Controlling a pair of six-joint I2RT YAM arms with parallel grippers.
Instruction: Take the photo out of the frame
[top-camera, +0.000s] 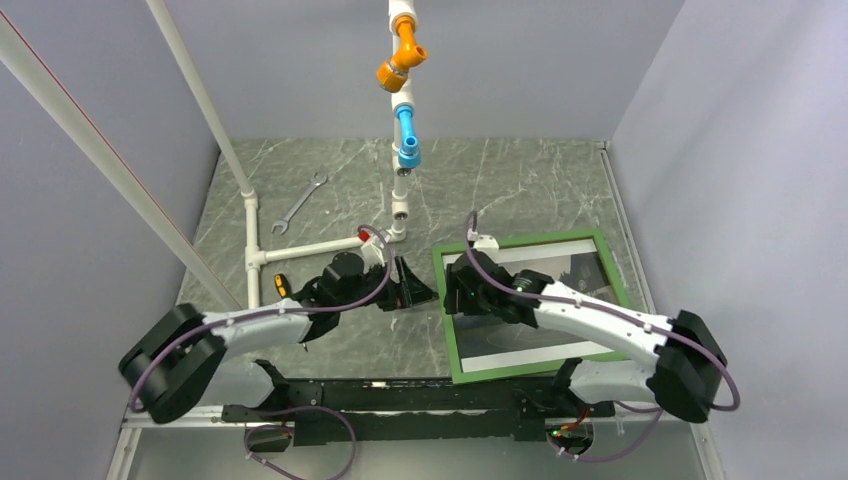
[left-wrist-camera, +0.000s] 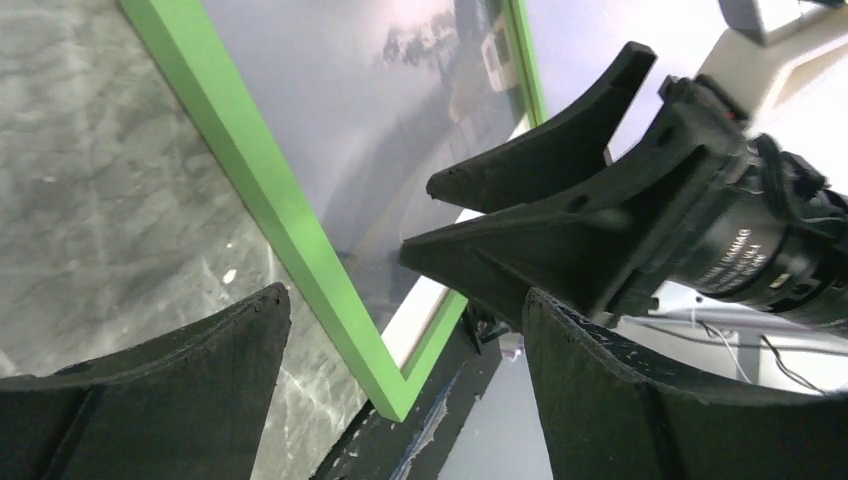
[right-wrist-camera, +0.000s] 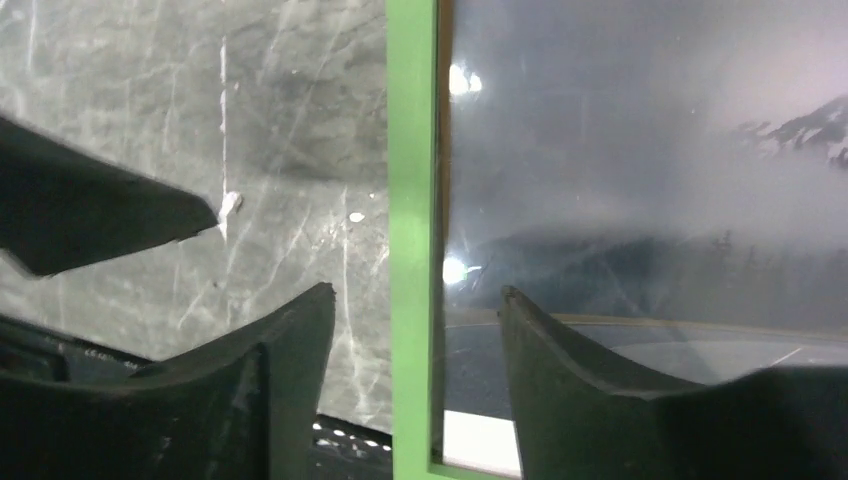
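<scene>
The frame (top-camera: 520, 243) with green moulding lies face up on the table at the right centre. The photo (top-camera: 585, 283) sits inside it, dark grey with a white border. My right gripper (top-camera: 452, 292) is open over the frame's left side. In the right wrist view its fingers (right-wrist-camera: 545, 350) straddle the green moulding (right-wrist-camera: 410, 200) without gripping it, with the photo (right-wrist-camera: 640, 200) to the right. My left gripper (top-camera: 424, 293) is open and empty just left of that side. In the left wrist view the moulding (left-wrist-camera: 260, 170) and its near corner lie between the left gripper's (left-wrist-camera: 400, 390) open fingers.
A wrench (top-camera: 300, 203) lies at the back left. A white pipe assembly (top-camera: 252, 245) stands on the left, with orange (top-camera: 403, 52) and blue (top-camera: 408, 135) fittings hanging at the back centre. A black rail (top-camera: 400, 395) runs along the near edge, touching the frame's near corner.
</scene>
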